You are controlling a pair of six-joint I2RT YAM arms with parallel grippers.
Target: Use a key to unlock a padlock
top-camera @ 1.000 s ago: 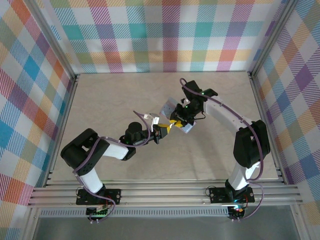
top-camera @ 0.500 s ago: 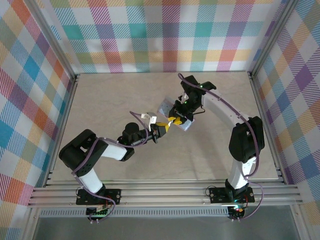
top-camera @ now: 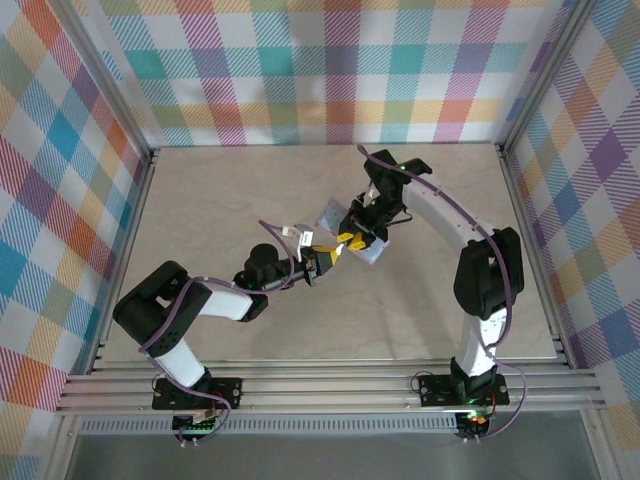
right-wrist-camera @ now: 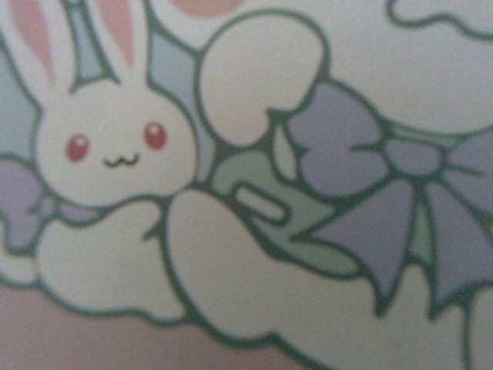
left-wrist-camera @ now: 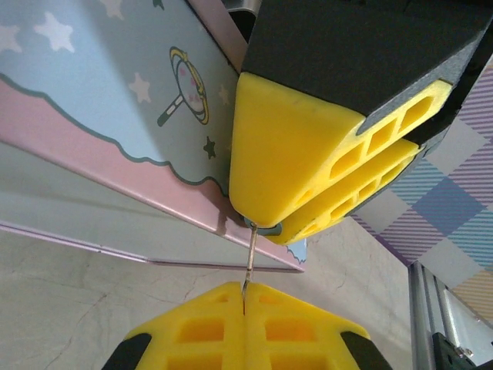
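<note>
You're in a robot test cell here, not a home or shop: your left arm (top-camera: 190, 300) and right arm (top-camera: 485, 280) are bolted to aluminium rails (top-camera: 330, 385) at the edge of a bare beige counter (top-camera: 230, 190), boxed in by plaid-printed walls (top-camera: 340, 70).

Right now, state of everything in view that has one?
left pincer, shut on the key.
right pincer, fingers close together at the box edge; what sits between them is hidden.
key, gripped at one end, free tip reaching the right pincer's fingertips.
box, held up off the table, looks closed.
</note>
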